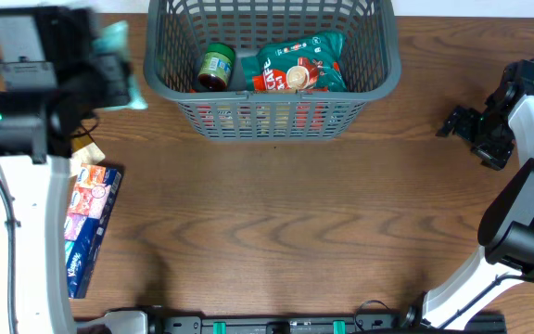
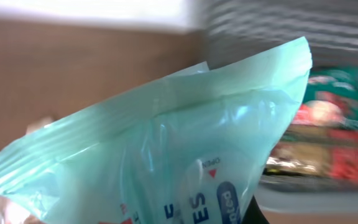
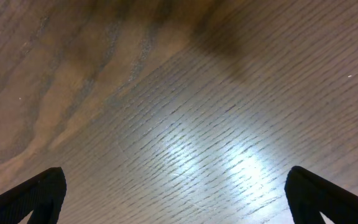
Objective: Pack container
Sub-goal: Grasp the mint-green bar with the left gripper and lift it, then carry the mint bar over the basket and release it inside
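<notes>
Left gripper (image 1: pixel 108 72) clamped on green wipes packet (image 2: pixel 166 143). Container (image 1: pixel 272 119) near, at its 3 o'clock. Right gripper (image 3: pixel 176 199) spread apart, empty, farther off.

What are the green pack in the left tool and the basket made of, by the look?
The green pack looks like thin soft plastic film, glossy and half see-through: it creases and catches highlights. The container looks like rigid moulded plastic, matt dark grey, with slotted sides and a thick rim.
</notes>
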`<state>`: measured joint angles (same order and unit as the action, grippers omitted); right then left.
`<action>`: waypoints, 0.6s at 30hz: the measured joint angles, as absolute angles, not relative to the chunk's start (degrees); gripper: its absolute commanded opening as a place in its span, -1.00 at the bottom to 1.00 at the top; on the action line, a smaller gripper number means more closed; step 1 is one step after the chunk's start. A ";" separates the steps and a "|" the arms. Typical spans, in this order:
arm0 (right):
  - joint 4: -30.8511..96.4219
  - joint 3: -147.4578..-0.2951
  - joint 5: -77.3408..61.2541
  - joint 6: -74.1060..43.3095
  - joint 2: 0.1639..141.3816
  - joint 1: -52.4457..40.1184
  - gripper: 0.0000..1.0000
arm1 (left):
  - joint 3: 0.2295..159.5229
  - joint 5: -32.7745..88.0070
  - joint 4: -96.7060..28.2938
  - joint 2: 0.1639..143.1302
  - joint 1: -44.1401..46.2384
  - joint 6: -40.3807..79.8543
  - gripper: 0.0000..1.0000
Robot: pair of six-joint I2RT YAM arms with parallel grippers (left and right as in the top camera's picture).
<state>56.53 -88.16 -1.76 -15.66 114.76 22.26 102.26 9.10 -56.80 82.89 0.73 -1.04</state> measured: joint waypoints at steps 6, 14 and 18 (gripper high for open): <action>56.53 -88.16 -1.74 -15.16 114.76 22.26 0.99 | 105.80 10.96 -46.04 81.89 12.45 -18.59 -0.88; 56.80 -88.16 -1.87 -14.79 114.76 22.26 0.99 | 105.97 12.10 -29.45 87.11 15.88 -32.95 -0.89; 56.97 -88.16 -3.27 -14.79 114.76 22.26 0.99 | 106.06 14.46 -24.99 93.95 15.92 -34.92 -0.89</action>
<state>56.97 -88.16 -3.27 -14.79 114.76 22.26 106.06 14.46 -24.99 93.95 15.92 -34.92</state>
